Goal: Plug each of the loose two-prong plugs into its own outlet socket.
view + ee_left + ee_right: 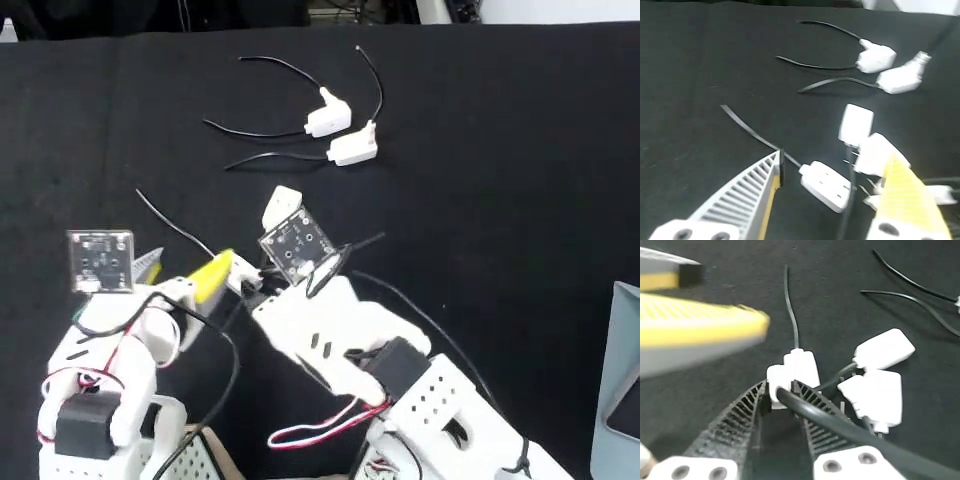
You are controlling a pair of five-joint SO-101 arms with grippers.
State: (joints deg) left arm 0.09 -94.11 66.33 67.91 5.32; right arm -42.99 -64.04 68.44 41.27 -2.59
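Note:
A white outlet socket (825,184) with a thin black wire lies on the black table between the fingers of my open left gripper (835,160), grey on one side and yellow on the other. My right gripper (779,387) is shut on a white plug close to that socket. Another white socket and a white two-prong plug (885,347) (875,397) lie right beside it, prongs bare. From above, both grippers (185,268) (252,285) meet near the table's front centre. Two more plugs (328,115) (352,148) with black wires lie farther back.
A grey box (620,380) stands at the right edge of the table. A square camera board (100,260) rides on the left wrist and another (297,245) on the right wrist. A black cable (840,425) crosses the right wrist view.

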